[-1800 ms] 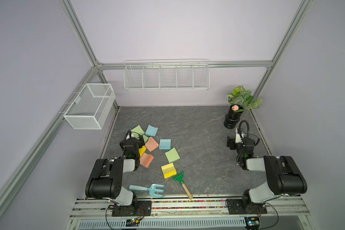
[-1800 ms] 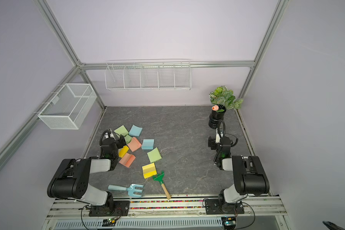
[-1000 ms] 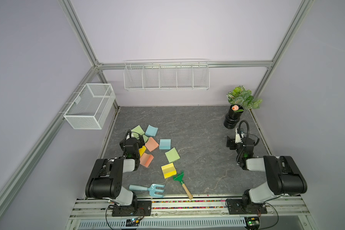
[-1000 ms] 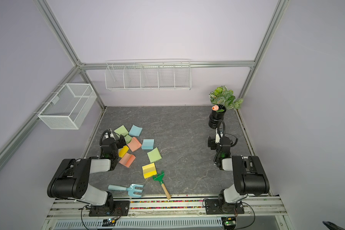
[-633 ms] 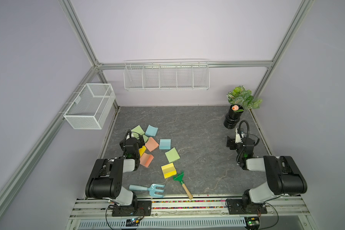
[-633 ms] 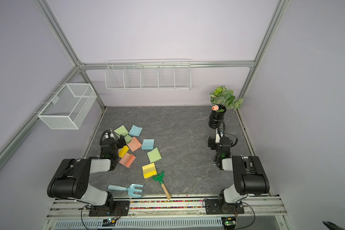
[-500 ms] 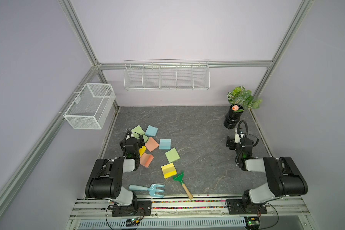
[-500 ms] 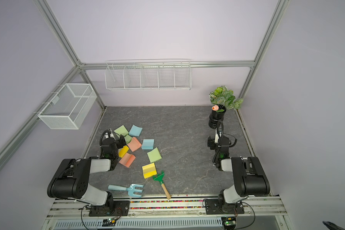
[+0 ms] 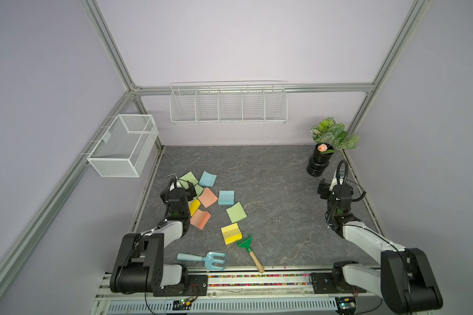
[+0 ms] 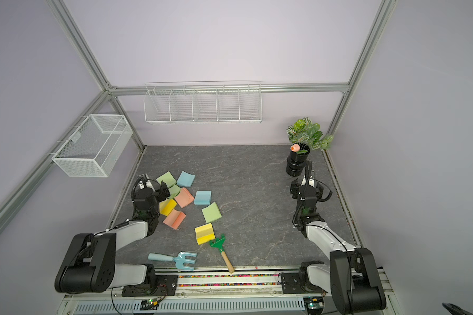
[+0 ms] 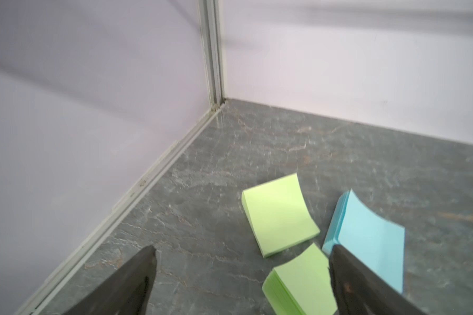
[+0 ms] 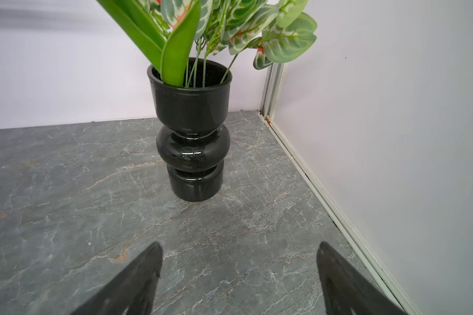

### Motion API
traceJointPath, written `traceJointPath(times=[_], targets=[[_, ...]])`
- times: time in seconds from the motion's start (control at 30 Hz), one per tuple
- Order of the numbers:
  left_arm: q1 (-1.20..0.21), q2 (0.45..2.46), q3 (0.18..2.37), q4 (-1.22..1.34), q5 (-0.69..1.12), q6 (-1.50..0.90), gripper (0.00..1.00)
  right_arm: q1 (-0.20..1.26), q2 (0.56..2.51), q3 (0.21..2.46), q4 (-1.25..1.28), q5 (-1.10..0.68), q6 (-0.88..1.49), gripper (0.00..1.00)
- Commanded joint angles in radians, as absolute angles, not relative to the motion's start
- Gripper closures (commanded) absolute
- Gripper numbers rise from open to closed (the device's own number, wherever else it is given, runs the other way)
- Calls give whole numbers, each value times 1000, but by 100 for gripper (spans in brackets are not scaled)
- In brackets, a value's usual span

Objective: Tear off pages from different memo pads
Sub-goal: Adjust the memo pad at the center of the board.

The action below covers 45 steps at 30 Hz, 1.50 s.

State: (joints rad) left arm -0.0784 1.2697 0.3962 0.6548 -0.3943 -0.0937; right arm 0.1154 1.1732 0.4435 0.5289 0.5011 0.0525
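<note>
We look down on a grey marbled table [image 9: 271, 191] in a lilac-walled cell, with two robot arms mounted at its near edge. Nine memo pads lie loose on the table's left half.

Farthest back, a green pad [image 9: 189, 178] and a blue pad [image 9: 208, 178] sit side by side, both curled. Just nearer us, a second green pad [image 9: 199, 190] touches a salmon pad [image 9: 208, 197], and a second blue pad [image 9: 226, 197] lies just beside that. A yellow pad [image 9: 194, 206] is partly hidden by the left arm, with a bent salmon pad [image 9: 200, 218] near it. Toward the middle lie a third green pad [image 9: 236, 212] and, nearer us, a second yellow pad [image 9: 231, 233].

The left gripper [image 11: 243, 249] has its jaws spread wide and holds nothing. It hangs at the left edge of the cluster, facing the back left corner, with the second green pad just ahead of one finger.

The right gripper [image 12: 240, 245] is also spread wide and empty. It sits on the table's right side, well apart from the pads, and faces a black vase [image 12: 193, 136] of leaves [image 12: 284, 43].

A blue fork [image 9: 205, 259] and a green rake [image 9: 247, 246] lie near the front edge, the rake's head just beside the second yellow pad. A wire basket [image 9: 123, 147] hangs on the left wall and a wire rack [image 9: 228, 103] on the back wall.
</note>
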Motion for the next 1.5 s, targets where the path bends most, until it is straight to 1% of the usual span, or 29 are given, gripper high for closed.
traceJointPath(times=[0.0, 0.13, 0.23, 0.3, 0.4, 0.47, 0.6, 0.73, 0.77, 0.97, 1.1, 1.17, 1.33, 1.47], targets=[[-72, 1146, 394, 525, -492, -192, 1, 127, 1134, 489, 395, 517, 140, 11], [-72, 1055, 484, 253, -558, -368, 1, 139, 1127, 514, 339, 471, 196, 11], [-72, 1085, 592, 48, -566, -473, 1, 143, 1130, 517, 330, 432, 222, 11], [-72, 1122, 645, -37, -570, -537, 1, 146, 1129, 521, 313, 430, 236, 11], [-72, 1165, 650, -7, -469, -529, 1, 149, 1129, 543, 278, 420, 252, 11], [-72, 1169, 625, 59, -368, -530, 1, 150, 1130, 565, 246, 406, 259, 11], [-72, 1171, 616, 94, -240, -562, 1, 161, 1140, 592, 216, 370, 278, 11], [-74, 1159, 557, 241, -40, -580, 1, 182, 1171, 616, 199, 314, 308, 11], [-75, 1160, 556, 245, -12, -589, 1, 192, 1180, 623, 188, 310, 314, 11], [-100, 1132, 548, 187, 19, -645, 0, 262, 1271, 669, 170, 290, 288, 11], [-183, 1115, 561, 128, -22, -613, 0, 284, 1294, 686, 161, 275, 277, 11], [-214, 1123, 566, 123, -8, -609, 2, 292, 1296, 689, 160, 270, 273, 11], [-229, 1176, 592, 109, 76, -617, 7, 311, 1283, 695, 136, 263, 279, 11], [-262, 1224, 640, 63, 102, -590, 10, 345, 1269, 681, 114, 233, 293, 11]])
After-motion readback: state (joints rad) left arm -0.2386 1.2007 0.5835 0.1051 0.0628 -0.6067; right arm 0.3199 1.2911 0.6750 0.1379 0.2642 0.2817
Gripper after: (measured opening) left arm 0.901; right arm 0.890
